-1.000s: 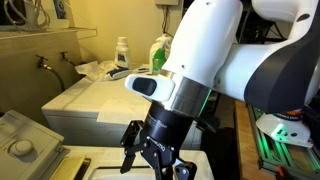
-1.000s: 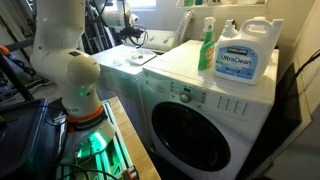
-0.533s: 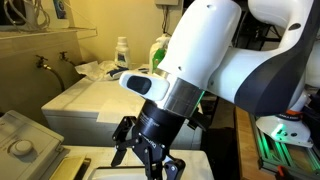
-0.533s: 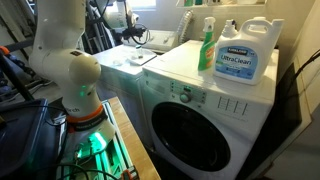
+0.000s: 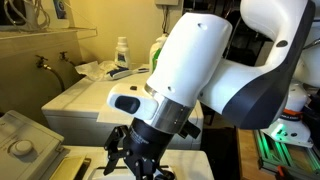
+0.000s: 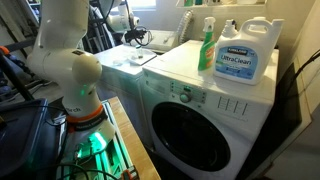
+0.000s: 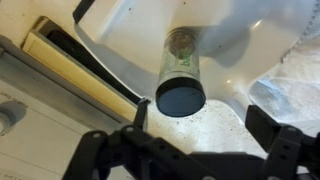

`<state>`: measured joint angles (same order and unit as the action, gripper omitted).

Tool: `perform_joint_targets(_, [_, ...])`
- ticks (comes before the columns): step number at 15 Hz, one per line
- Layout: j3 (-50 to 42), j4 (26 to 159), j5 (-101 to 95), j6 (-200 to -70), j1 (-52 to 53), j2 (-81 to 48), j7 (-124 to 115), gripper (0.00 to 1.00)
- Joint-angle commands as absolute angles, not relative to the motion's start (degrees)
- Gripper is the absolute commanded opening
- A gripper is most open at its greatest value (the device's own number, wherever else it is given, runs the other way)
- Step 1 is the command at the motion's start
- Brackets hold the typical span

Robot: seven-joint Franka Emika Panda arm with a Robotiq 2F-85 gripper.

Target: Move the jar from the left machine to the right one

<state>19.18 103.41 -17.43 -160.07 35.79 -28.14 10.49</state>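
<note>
In the wrist view a glass jar [image 7: 180, 75] with a dark lid stands upright on a white, speckled machine top [image 7: 215, 125]. My gripper [image 7: 202, 120] is open and hangs above it. The left finger [image 7: 141, 114] is beside the lid and the right finger [image 7: 264, 124] is well clear of it, so the jar sits off-centre toward the left finger. Nothing is held. In an exterior view the gripper [image 5: 127, 160] hangs low over the white machine [image 5: 85, 100] and the arm hides the jar. In an exterior view the arm [image 6: 65, 60] reaches to the far machine.
Crumpled clear plastic [image 7: 290, 90] lies on the top to the right of the jar. A tan lid edge [image 7: 80, 65] runs on its left. A green spray bottle [image 6: 206, 45] and a large detergent jug [image 6: 246, 55] stand on the front-loading washer [image 6: 200, 125].
The arm has shifted a little to the left in an exterior view, and the open gripper is at about the same height over the machine top. Nothing has been gripped.
</note>
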Motion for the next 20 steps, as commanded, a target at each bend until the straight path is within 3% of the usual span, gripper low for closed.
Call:
perform_joint_targets(1, [18.3, 100.5, -18.5, -158.5, 37.4, -31.0, 10.8, 1.0])
perform_joint_targets(9, [16.1, 94.5, -19.2, -154.3, 39.1, -35.9, 12.3, 1.0])
perform_joint_targets(10, [16.1, 93.9, -19.1, -153.8, 39.3, -36.4, 12.4, 0.93])
perform_joint_targets(11, [16.1, 93.3, -19.1, -153.5, 39.4, -36.8, 12.5, 0.74])
perform_joint_targets(16, [15.2, 92.7, -19.3, -153.0, 40.0, -37.1, 12.1, 0.35])
perform_joint_targets(17, [15.0, 92.8, -19.4, -153.0, 40.1, -37.0, 12.0, 0.29])
perform_joint_targets(20, [14.2, 93.8, -19.1, -153.4, 39.7, -35.0, 10.9, 0.29])
